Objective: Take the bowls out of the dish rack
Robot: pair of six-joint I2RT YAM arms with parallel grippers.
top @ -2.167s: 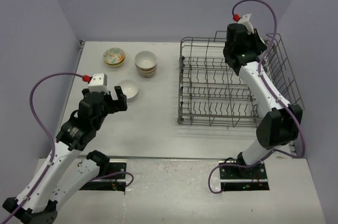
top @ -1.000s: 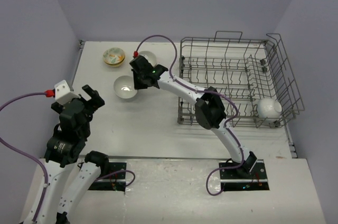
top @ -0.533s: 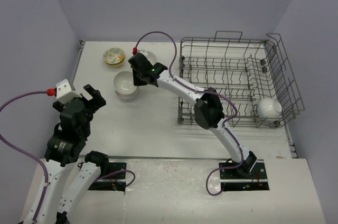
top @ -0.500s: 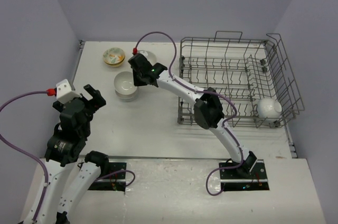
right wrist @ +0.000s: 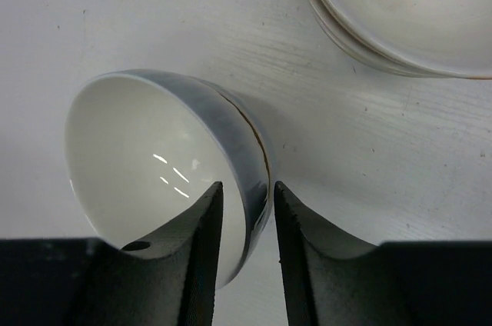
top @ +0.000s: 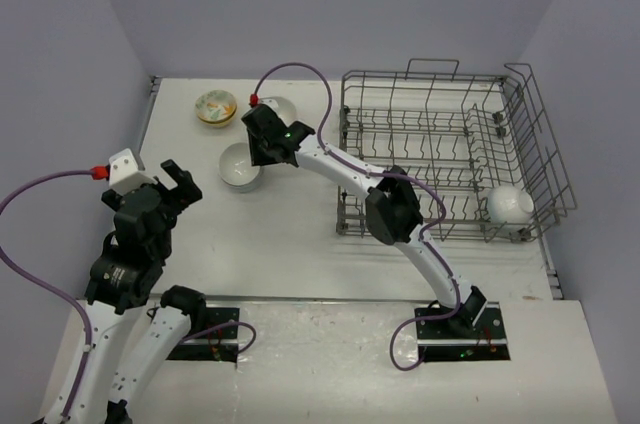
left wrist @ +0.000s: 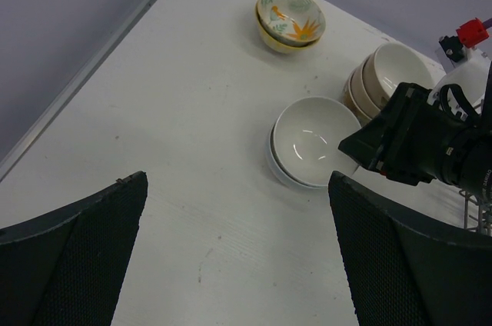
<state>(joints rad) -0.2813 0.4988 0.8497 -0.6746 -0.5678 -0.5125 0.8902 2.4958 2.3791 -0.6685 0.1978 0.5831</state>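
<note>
No text, label, brand, number or sign can be read in any view. The patterned bowl (left wrist: 290,17) near the far left corner of the tabletop (top: 290,234) bears painted flowers and leaves, no lettering.

Three bowl stacks (top: 235,169) are being borne by one table (top: 290,234). One white bowl (top: 510,204) is being held in one dish rack (top: 420,129).

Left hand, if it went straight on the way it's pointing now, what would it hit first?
Likely the bare table just short of the white bowl stack. Depth is unclear, so the left hand might reach that stack instead.
</note>
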